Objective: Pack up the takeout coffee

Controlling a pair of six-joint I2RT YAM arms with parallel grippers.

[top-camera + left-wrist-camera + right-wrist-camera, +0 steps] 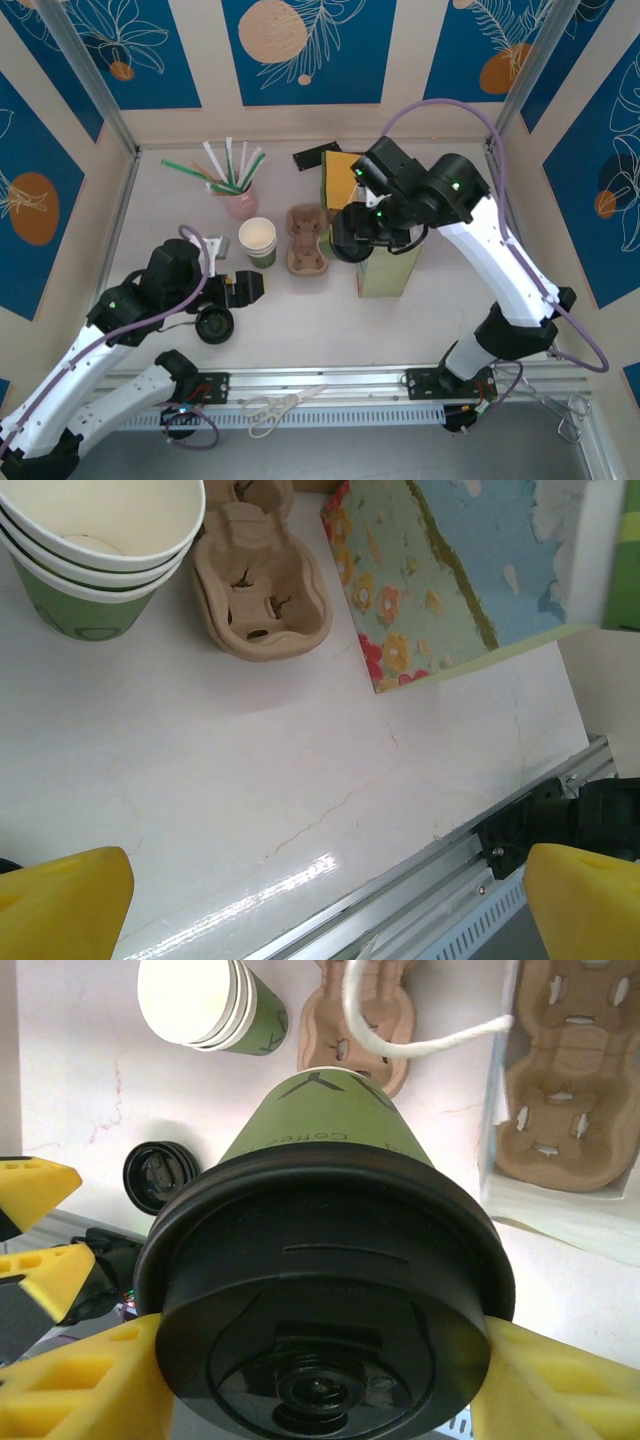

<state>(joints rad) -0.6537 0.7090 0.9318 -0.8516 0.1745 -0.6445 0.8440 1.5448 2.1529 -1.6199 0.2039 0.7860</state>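
Right pincer: clamped on the takeout coffee, one yellow pad on each side of its black lid. The cup hangs or stands between the cardboard carrier and the paper bag, just beside the bag's open mouth; whether its base touches the table I cannot tell. Left pincer: jaws wide apart, holding nothing, high over bare tabletop near the stacked lidless cups. Materials noted: the cup wall is thin green paper, tapered and smooth; the lid is round, glossy moulded plastic with a raised rim. The carrier is rough pulp board with scalloped pockets, and the bag is stiff printed paper with a white cord handle. A spare lid lies flat on the table, well apart from the held cup. Handling judgement: the paper wall will likely buckle under a hard squeeze, while the lid and the rolled rim beneath it are the stiffest band, so the present hold is sound. The plastic looks slippery, and a lid can pop off if levered. Contents and weight: not determinable; treat as full and keep upright.
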